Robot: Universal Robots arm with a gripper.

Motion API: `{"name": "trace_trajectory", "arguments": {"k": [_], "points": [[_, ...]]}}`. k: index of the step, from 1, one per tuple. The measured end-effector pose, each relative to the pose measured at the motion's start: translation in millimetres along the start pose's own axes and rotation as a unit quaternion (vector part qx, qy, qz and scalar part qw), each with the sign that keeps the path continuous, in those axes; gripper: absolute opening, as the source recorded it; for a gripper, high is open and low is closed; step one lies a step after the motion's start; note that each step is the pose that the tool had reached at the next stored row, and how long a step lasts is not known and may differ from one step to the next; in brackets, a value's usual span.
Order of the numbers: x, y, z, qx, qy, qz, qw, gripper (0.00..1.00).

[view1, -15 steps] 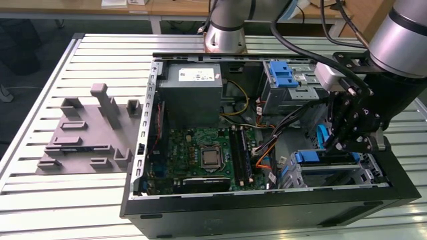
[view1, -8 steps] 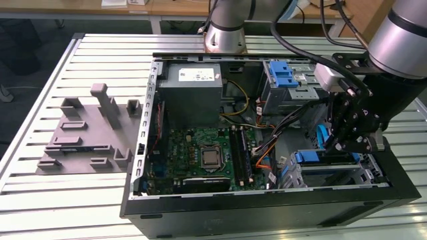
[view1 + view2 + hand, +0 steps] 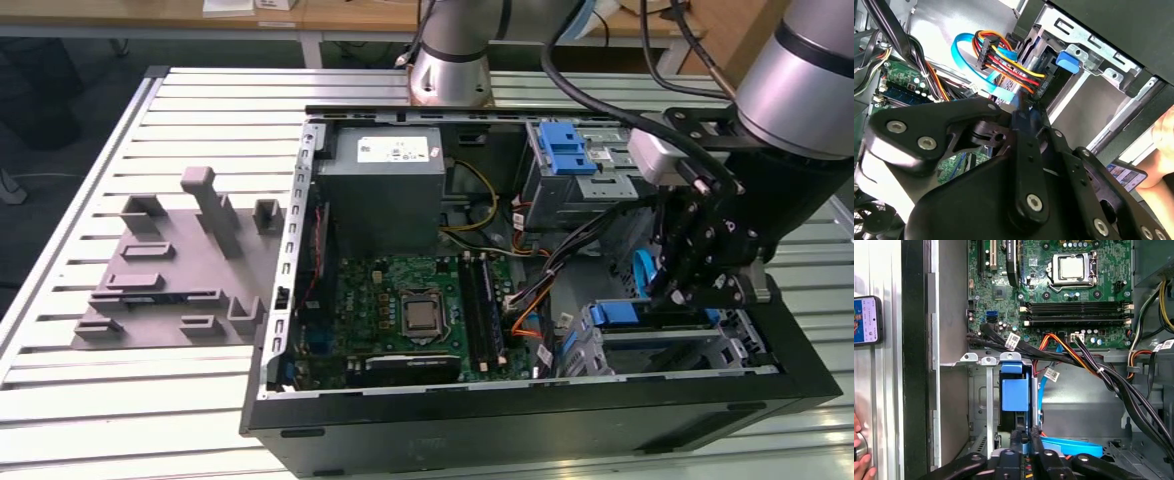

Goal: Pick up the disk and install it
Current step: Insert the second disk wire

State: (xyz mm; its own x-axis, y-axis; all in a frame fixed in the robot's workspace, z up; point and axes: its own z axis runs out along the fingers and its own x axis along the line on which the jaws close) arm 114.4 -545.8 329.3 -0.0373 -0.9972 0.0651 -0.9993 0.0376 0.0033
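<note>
**Gripper Positioned at the Drive Bay Inside the Computer Case**

The gripper is reaching down into the open computer case, at the drive cage on the exterior view's right. In the first wrist view, the gripper is standing directly at the end of the disk, which is sitting edge-on in the cage slot, its blue bracket facing the camera. The two fingertips are lying close together with only a narrow gap between them, touching or just beside the near end of the disk; whether they are actually pinching it cannot be told.

The motherboard is lying beyond the cage, with the processor socket and memory slots exposed. A bundle of black, orange and red cables is running across the case beside the slot, and a blue flat cable is lying near the gripper.

A grey power supply box is occupying the far end of the case. A phone is resting on the slatted table outside the case wall, and a person's hand is showing at the table's edge.
</note>
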Motion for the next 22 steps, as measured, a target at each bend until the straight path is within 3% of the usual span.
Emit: {"name": "trace_trajectory", "arguments": {"k": [1,22], "points": [[0.0,0.0,-0.2,0.0,0.0,0.0,1.0,0.24],[0.9,0.1,-13.0,0.0,0.0004,0.0,1.0,0.24]]}}
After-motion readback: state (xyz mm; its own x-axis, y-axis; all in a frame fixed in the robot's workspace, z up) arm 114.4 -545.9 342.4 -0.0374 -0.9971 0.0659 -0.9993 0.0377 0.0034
